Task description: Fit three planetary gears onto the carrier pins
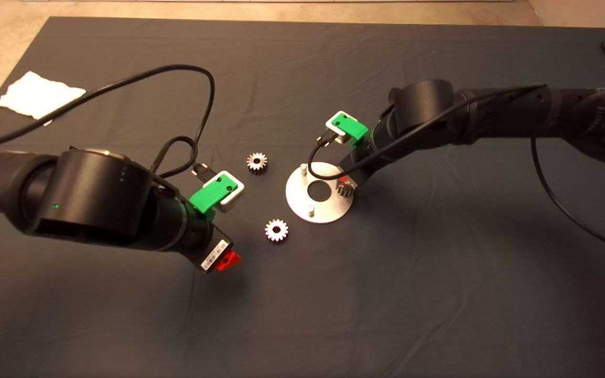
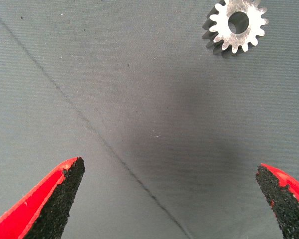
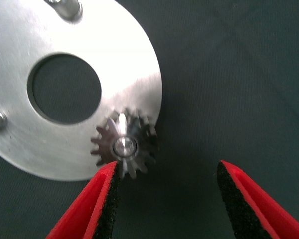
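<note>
Red-fingered right gripper, partly open beside the small darker toothed gear seated on its silver pin, could nudge it askew.

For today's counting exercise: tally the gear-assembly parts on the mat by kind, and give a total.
Planetary gears: 3, two loose on the mat, one on a pin
Carrier disc: 1
Carrier pins: 3, two bare, one in the mounted gear
Total: 7
</note>
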Tool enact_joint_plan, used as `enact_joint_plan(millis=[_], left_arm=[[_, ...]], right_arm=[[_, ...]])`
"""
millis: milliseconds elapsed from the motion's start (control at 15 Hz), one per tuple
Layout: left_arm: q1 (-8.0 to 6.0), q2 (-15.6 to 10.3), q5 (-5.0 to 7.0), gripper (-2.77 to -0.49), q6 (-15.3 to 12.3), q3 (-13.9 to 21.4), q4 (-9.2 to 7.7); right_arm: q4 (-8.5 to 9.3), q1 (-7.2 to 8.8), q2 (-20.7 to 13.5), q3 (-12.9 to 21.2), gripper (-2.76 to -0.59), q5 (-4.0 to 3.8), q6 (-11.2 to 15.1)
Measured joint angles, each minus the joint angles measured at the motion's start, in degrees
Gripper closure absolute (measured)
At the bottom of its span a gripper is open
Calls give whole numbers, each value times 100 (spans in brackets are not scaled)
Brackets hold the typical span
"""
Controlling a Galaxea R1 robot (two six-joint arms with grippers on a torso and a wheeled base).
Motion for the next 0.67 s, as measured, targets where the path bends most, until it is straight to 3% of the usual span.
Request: enact_joint_plan(millis=[67, 133, 267, 333, 600, 667], left_arm=[[0, 0, 2, -250, 0, 0, 0], [-1, 0, 0, -250, 0, 0, 0], [-2, 0, 2, -250, 0, 0, -2], [0, 0, 0, -250, 0, 0, -5], [-2, 0, 0, -250, 0, 0, -11], [0, 0, 2, -250, 0, 0, -13]], right_arm=[[232, 106, -1, 0, -143, -167, -71], [411, 216, -12, 0, -143, -263, -168], [914, 433, -61, 0, -143, -347, -358], [1106, 486, -84, 2, -143, -448, -435], [1428, 575, -315, 69, -143, -475, -555], [1641, 624, -508, 137, -144, -475, -577]])
